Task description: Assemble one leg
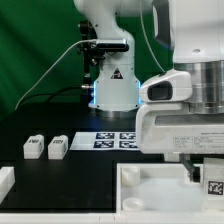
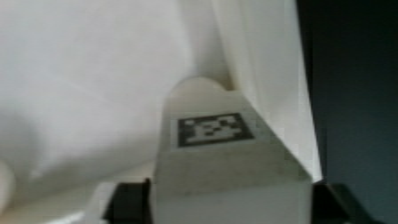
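In the wrist view my gripper (image 2: 228, 206) is closing on a leg (image 2: 221, 150), a small white block with a black-and-white tag on its face. The black fingers (image 2: 128, 202) are on both its sides, not yet pressing. It stands in the large white tray-like piece (image 2: 89, 90), close to its raised wall. In the exterior view the gripper (image 1: 206, 180) is at the right front, with the leg (image 1: 214, 185) standing in the corner of the tray-like piece (image 1: 150, 190). Two more legs (image 1: 33, 147) (image 1: 57, 147) lie side by side on the black table at the exterior view's left.
The marker board (image 1: 117, 139) lies flat in front of the arm's base (image 1: 112, 90). Part of another white piece (image 1: 5, 181) shows at the exterior view's left edge. A cable runs behind the base.
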Available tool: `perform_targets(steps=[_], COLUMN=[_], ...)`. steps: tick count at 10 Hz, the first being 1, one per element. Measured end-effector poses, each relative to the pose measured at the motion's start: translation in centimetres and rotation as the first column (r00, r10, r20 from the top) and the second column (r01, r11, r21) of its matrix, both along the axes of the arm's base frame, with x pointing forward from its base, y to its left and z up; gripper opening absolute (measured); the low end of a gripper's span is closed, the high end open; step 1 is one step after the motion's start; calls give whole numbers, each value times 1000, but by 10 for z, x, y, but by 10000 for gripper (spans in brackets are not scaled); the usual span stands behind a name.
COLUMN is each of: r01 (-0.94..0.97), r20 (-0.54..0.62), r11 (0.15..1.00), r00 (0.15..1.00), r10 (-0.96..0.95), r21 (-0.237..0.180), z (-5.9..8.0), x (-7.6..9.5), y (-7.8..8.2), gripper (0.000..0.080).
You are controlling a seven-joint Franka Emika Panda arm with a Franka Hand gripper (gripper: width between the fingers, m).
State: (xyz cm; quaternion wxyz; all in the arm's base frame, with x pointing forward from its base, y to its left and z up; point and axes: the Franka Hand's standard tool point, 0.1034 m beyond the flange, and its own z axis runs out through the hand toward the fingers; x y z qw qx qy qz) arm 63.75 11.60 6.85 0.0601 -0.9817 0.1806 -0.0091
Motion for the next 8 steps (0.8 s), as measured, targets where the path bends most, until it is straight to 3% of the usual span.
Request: perform_targets(steps=[1, 3, 4, 5, 7, 8], r01=[111, 309, 452, 672, 940, 968], r20=[-13, -38, -58, -90, -158, -179], r11=[994, 951, 892, 740, 339, 246], r00=[994, 950, 890, 736, 329, 234], r10=[-111, -309, -451, -671, -931, -956], r21=[2, 6, 2, -20, -43, -47], z=[0, -1, 0, 1, -1, -1], x=[0, 0, 0, -1, -3, -3], y=[-2, -3, -3, -3, -3, -4], gripper=[294, 294, 294, 294, 294, 294])
